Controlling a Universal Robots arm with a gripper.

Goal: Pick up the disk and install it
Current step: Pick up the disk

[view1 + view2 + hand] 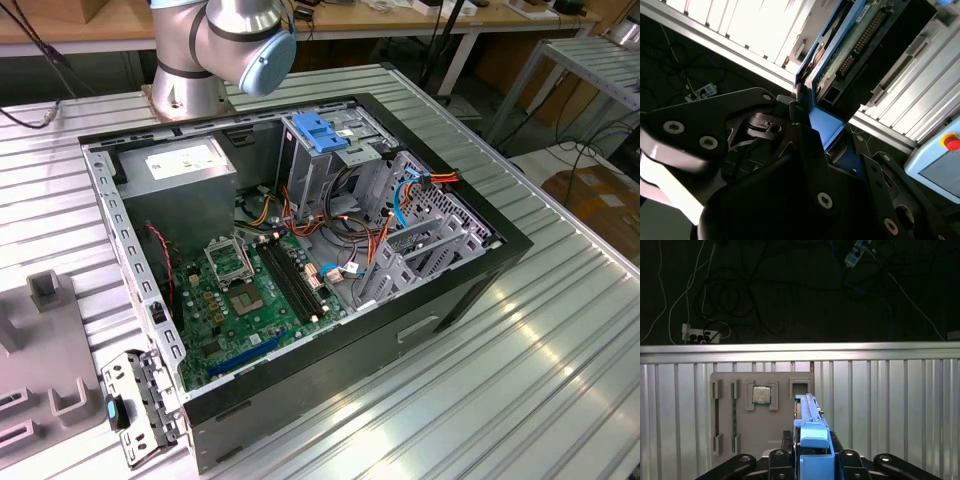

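Jaws carry what looks a stiff, dense, knock-shy load in the disk — likely better gripped by its metal body and blue rails than by the bare circuit board. They are clamped across its thin body at one end, holding it edge-on above the grey tray on the bench.

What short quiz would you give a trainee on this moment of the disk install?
1. True or false: the gripper is shut on the disk.
2. In the first wrist view, what sits in the square slot of the grey tray? A: a processor chip. B: a fan. C: a battery.
3. Fill in: in the exterior view, the blue latch sits atop the metal ___ inside the computer case.
Key: 1 true; 2 A; 3 cage.
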